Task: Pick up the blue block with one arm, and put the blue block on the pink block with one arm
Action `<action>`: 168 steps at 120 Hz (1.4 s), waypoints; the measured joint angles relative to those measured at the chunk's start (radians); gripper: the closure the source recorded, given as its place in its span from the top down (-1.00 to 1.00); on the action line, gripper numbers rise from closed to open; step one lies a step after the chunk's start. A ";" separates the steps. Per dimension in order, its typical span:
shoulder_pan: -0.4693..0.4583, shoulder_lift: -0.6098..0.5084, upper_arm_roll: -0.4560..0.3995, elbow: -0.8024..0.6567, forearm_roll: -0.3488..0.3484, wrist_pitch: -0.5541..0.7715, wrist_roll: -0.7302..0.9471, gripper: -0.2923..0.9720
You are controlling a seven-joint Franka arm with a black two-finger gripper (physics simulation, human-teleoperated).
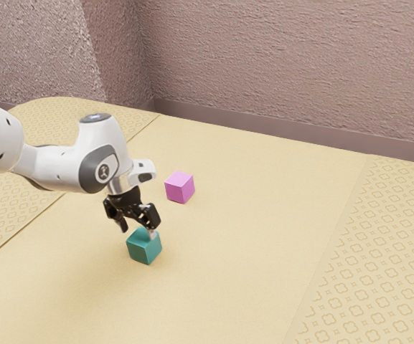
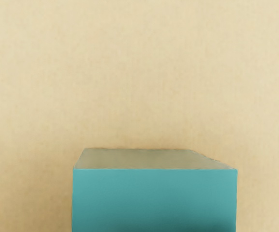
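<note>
Pick step: hovering the gripper (image 1: 138, 229), spread, just over the blue block (image 1: 143, 248), near-left of the pink block (image 1: 179, 187); next, lowering and pinching.

No word, number or brand name is showing legibly anywhere. The arm (image 1: 49, 163) is carrying one small white emblem on its grey joint cap (image 1: 100, 169), and it is appearing too small to read as letters.
</note>
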 joint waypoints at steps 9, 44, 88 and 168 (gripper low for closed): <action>-0.002 0.002 -0.001 0.000 -0.002 0.008 -0.004 0.54; -0.008 0.049 0.000 -0.004 -0.012 0.041 -0.037 0.54; -0.021 0.077 0.003 -0.005 0.009 0.076 -0.069 0.54; -0.022 0.011 0.022 0.019 0.067 0.050 -0.126 -0.05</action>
